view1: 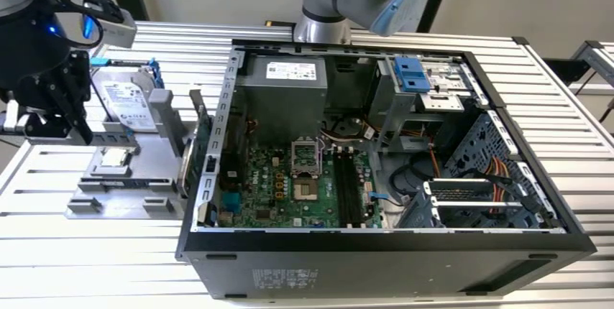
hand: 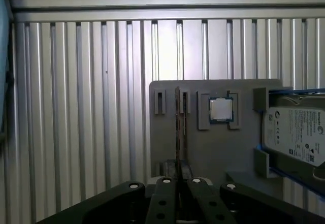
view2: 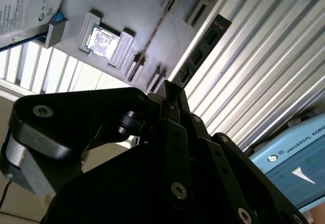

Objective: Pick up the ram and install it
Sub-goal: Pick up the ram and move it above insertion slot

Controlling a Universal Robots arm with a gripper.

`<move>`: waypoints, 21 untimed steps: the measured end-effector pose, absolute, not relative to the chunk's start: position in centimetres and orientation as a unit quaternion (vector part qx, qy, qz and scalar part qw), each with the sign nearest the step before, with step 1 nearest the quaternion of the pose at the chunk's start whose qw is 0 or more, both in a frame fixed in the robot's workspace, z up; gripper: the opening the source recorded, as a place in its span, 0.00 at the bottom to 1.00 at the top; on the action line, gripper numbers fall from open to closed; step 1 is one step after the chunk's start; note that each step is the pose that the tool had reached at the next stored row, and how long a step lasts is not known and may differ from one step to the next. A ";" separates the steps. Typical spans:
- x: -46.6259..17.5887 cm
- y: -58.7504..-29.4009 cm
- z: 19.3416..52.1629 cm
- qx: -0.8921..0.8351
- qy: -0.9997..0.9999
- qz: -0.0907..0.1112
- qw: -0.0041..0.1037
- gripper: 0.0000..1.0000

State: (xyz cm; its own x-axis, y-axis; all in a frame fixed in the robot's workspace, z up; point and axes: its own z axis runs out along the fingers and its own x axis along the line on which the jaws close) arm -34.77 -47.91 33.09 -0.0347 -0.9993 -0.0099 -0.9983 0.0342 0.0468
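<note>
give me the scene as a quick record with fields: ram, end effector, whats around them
ram: held in the gripper, lifted above the tray
end effector: over the tray, closed on the ram
on tray: cpu, hard drive
table: ribbed metal
case: open, motherboard showing

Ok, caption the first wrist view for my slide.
Jaws shut on the edge-on ram, gray tray and hard drive beyond.

A tray (view1: 115,205) bearing a hard drive (view1: 123,100) is lying beside a computer case (view1: 384,266). The hand (hand: 177,181) is hanging above it.
</note>
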 end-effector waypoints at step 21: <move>-34.8 -46.7 35.4 0.698 -0.716 -0.025 0.007 0.00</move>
